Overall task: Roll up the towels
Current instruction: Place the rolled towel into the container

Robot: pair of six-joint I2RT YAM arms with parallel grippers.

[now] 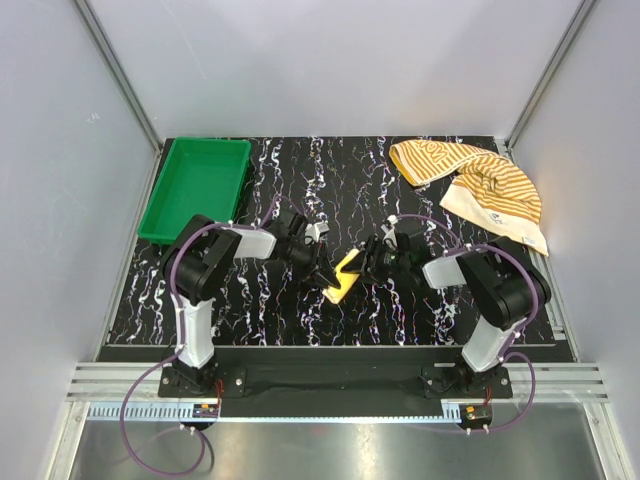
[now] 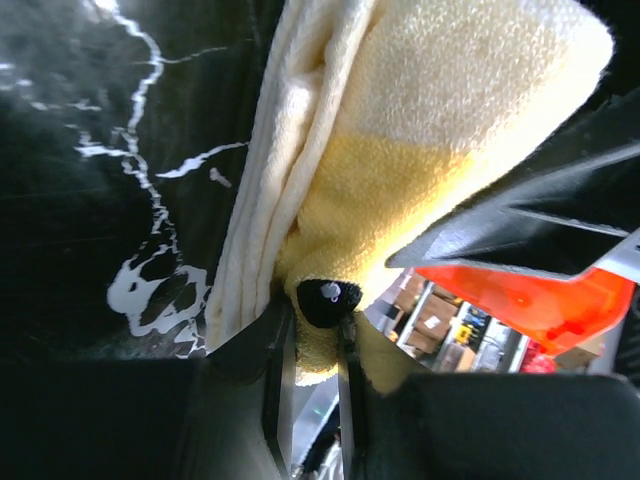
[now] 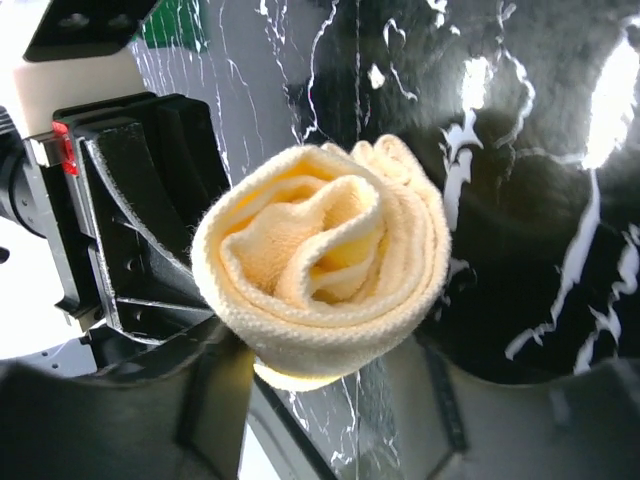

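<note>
Yellow towel (image 1: 345, 277), coiled, mid-table: we note left gripper (image 1: 325, 272) clamped on one end and right gripper (image 1: 368, 262) still closing around the other so it cannot unroll.

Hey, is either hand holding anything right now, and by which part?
Only one holds the rolled pale yellow towel: the left hand pinches one end, the right hand is still closing around the opposite end.

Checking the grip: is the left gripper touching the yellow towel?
Touching. Left wrist view shows the left gripper clamped on the yellow towel edge.
</note>
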